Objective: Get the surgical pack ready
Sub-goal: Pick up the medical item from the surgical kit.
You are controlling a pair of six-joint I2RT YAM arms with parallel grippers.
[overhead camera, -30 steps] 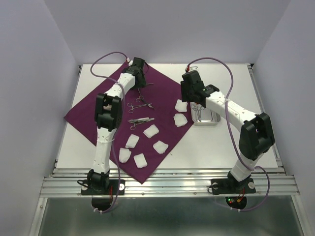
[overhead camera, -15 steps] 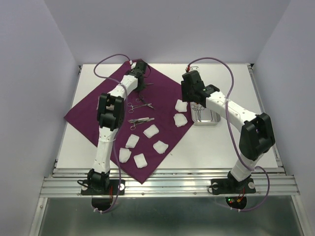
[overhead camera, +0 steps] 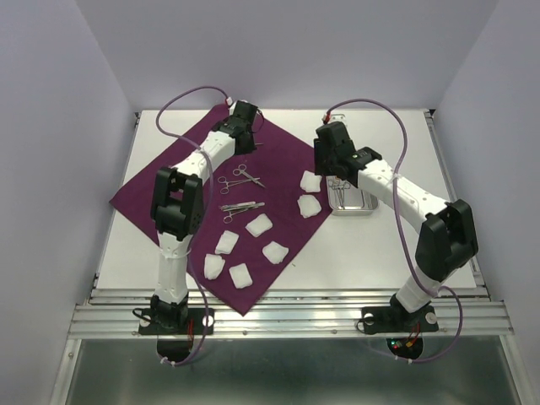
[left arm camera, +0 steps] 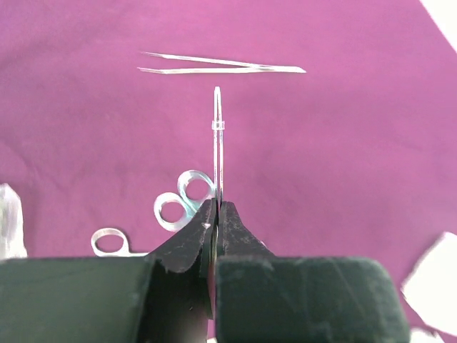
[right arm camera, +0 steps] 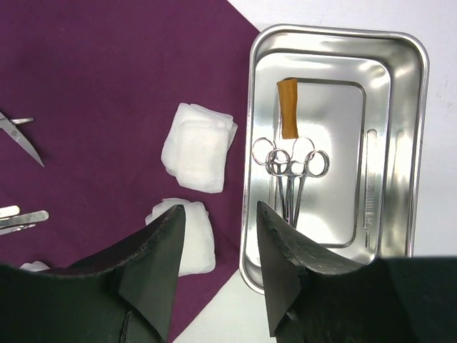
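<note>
Cloth first: the surgical pack (overhead camera: 160, 198), a large maroon sheet, lies flat as a diamond over the left half of the table (overhead camera: 439, 152), with 1 corner toward the far edge and another toward the near edge. Over its far corner my left pincer (left arm camera: 216, 209) is clamped tight on a slim steel instrument (left arm camera: 218, 121), which sticks straight out past the fingertips above the cloth. Beyond its tip lie tweezers (left arm camera: 221, 68); ring handles (left arm camera: 182, 200) lie on the cloth near the jaws. 7 white gauze pads (overhead camera: 258, 224) sit across the cloth's near and right parts. My right pincer (right arm camera: 218, 211) stands wide with nothing between its fingers, hovering over the cloth's right edge beside 2 of the pads. Over the cloth's right corner, partly on bare table, rests a steel tray (right arm camera: 343, 30) holding 2 ringed clamps (right arm camera: 293, 168) and an amber strip (right arm camera: 288, 107).
</note>
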